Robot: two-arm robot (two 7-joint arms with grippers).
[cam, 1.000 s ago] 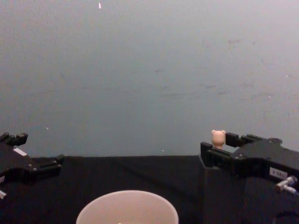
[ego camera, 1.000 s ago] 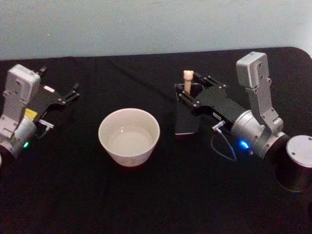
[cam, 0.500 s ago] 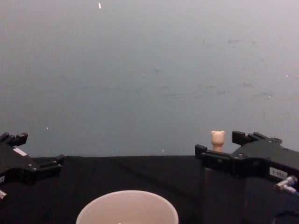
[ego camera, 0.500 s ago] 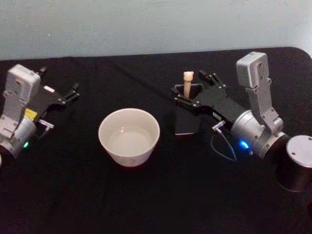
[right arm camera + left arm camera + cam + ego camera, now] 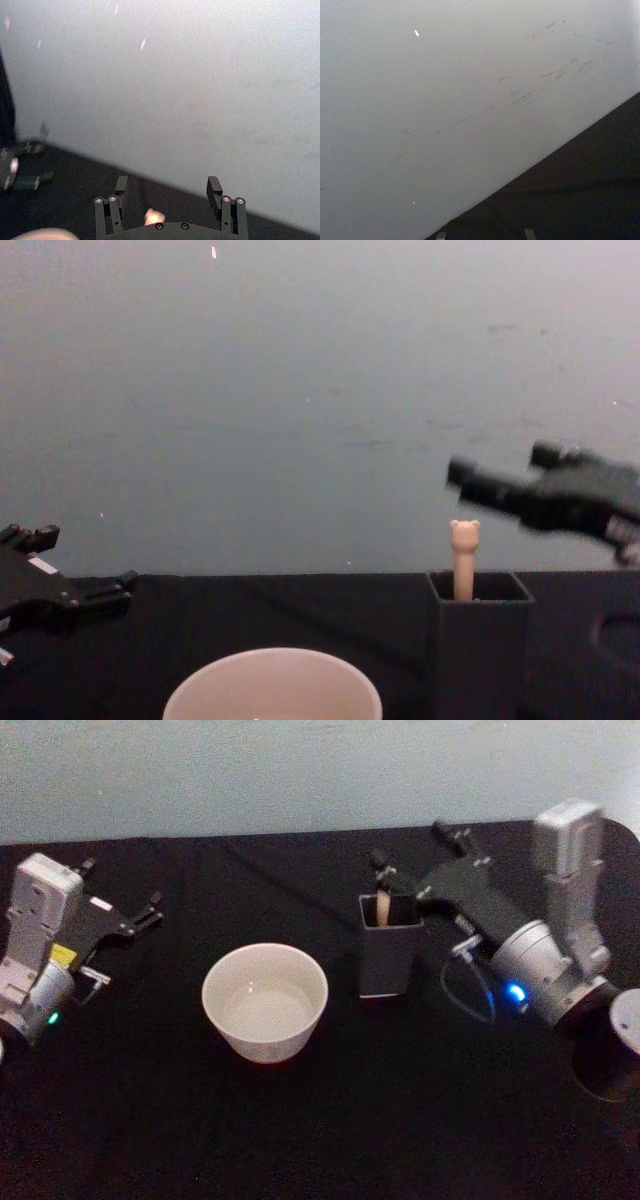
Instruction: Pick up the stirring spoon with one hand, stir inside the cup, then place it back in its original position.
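The stirring spoon stands upright in the dark grey square-mouthed holder, and its bear head sticks out above the holder's rim. My right gripper is open. It hovers above and behind the holder, apart from the spoon, and the chest view shows it higher than the bear head. In the right wrist view its two fingers stand wide with the bear head below them. The pale round cup sits left of the holder. My left gripper rests open at the far left.
Everything sits on a black table against a pale wall. The right arm's body and dark base take up the table's right side. A gap of bare cloth separates the cup and the holder.
The right gripper's fingers spread from around the spoon's handle, then the gripper rose and drew back to the right. The spoon stays in the holder. The left arm has not moved.
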